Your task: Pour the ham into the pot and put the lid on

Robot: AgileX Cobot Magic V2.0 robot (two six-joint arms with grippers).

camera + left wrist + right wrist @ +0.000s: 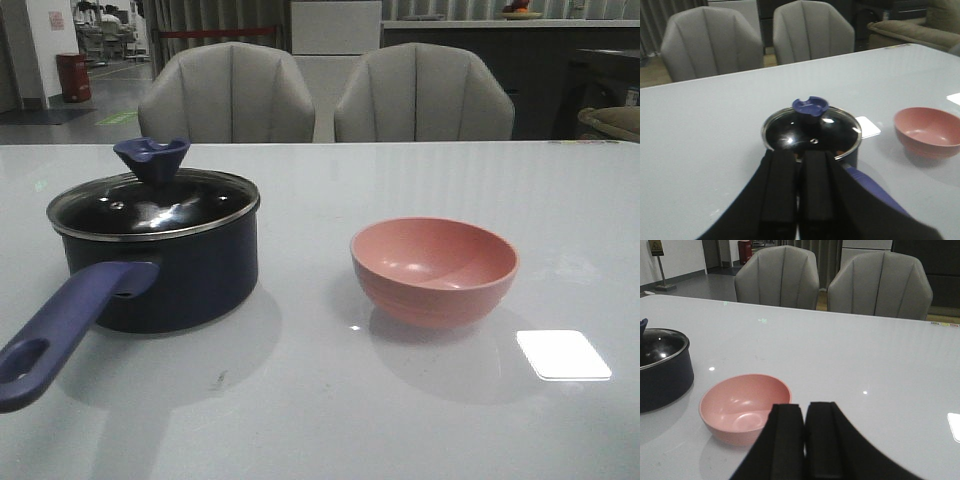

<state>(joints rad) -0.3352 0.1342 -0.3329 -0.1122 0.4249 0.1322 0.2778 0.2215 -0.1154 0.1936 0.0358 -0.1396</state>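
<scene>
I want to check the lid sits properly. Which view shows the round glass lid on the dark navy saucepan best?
The left wrist view: it looks down on the round glass lid, showing most of its metal rim seated on the dark navy saucepan. The front view shows the lid side-on; the right wrist view catches only its edge.

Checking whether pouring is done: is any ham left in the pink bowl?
No. The bowl shows only its bare pink inside, and the lid sits on the pot.
</scene>
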